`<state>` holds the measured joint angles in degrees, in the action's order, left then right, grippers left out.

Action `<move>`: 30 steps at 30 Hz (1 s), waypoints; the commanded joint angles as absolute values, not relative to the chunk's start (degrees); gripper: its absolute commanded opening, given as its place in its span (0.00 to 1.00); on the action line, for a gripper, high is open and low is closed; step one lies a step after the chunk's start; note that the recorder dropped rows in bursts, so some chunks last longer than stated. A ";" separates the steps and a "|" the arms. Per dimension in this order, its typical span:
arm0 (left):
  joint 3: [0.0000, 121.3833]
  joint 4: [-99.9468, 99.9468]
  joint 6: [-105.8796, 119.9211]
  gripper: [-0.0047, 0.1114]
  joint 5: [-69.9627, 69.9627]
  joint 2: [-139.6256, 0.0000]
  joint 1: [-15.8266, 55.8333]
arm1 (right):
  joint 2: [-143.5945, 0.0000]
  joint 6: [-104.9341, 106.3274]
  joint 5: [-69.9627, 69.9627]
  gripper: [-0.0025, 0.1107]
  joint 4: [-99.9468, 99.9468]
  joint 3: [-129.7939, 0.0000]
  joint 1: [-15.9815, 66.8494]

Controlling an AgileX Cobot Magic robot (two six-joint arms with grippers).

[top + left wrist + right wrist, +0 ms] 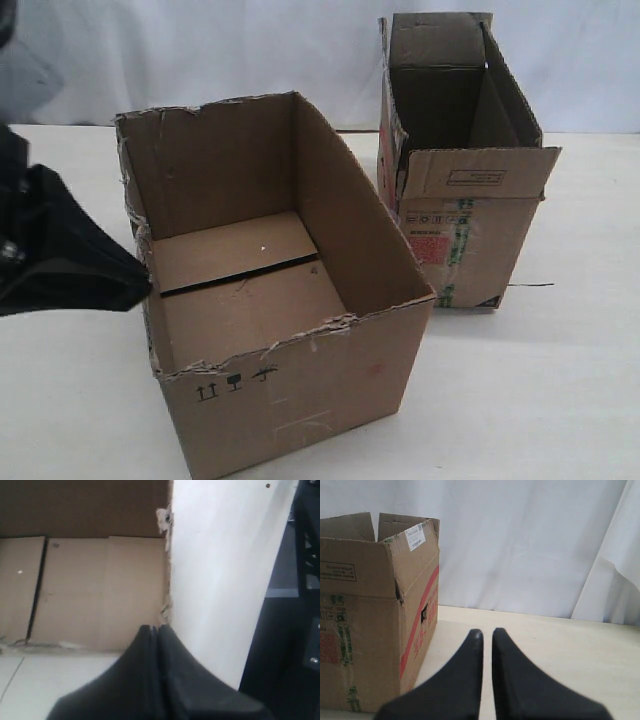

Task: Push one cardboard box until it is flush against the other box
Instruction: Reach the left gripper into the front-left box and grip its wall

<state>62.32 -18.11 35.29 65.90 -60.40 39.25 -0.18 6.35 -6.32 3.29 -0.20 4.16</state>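
On worktop (560, 390): 2 cartons, both open-topped.

1. cardboard box (290, 340): wide, ragged rim, left of centre, well in from far edge.
2. other box (465, 215): taller, flaps up, close to far edge, right of centre.

Not flush: bare worktop shows btwn them toward far edge. At the wide carton's front right corner the two overlap in ext. view, so I cannot tell if they touch there.

Grippers: 2 total, only 1 visible in ext. view.

- left gripper (146, 284): tip in the air above left rim of cardboard box. L wrist view shows fingers (145, 645) pressed together, nothing btwn.
- right gripper (486, 632): seen in R wrist view only. Thin slit btwn fingers, holding nothing. Other box stands off to one side, not touched.

View diffs:

- Ext. view alone shows both cartons at once, plus black handling symbols (234, 381) on the wide carton's front.
- L wrist view gives its floor flaps and torn corner close up.
- R wrist view alone shows the red stripe (420, 615) along the tall carton's side wall and a white sticker (415, 536) on its flap.
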 commanded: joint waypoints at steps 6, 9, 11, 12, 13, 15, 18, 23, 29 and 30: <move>65.24 -10.34 19.57 0.04 60.97 -71.41 54.42 | 0.00 6.55 -6.36 0.07 3.15 0.00 3.86; 67.78 -10.22 17.46 0.04 60.91 -73.91 57.82 | 0.00 6.55 -6.36 0.07 3.15 0.00 3.86; 70.13 -9.19 15.22 0.04 61.12 -76.83 60.85 | 0.00 6.55 -6.36 0.07 3.15 0.00 3.86; 70.56 -8.25 14.30 0.04 61.44 -77.92 61.52 | 0.00 6.55 -6.36 0.07 3.15 0.00 3.86; 70.98 -6.36 12.69 0.04 62.69 -80.10 62.05 | 0.00 6.55 -6.36 0.07 3.15 0.00 3.86; 71.08 -5.15 10.79 0.04 63.34 -83.66 62.05 | 0.00 6.55 -6.36 0.07 3.15 0.00 3.86; 71.08 -5.16 10.25 0.04 64.73 -88.19 62.05 | 0.00 6.55 -6.36 0.07 3.15 0.00 3.86; 71.08 -1.92 9.32 0.04 64.95 -89.89 62.05 | 0.00 6.55 -6.36 0.07 3.15 0.00 3.86; 71.08 11.94 4.14 0.04 64.98 -89.89 62.05 | 0.00 6.55 -6.36 0.07 3.15 0.00 3.86; 71.08 11.99 4.14 0.04 64.70 -89.89 62.05 | 0.00 6.55 -6.36 0.07 3.15 0.00 3.86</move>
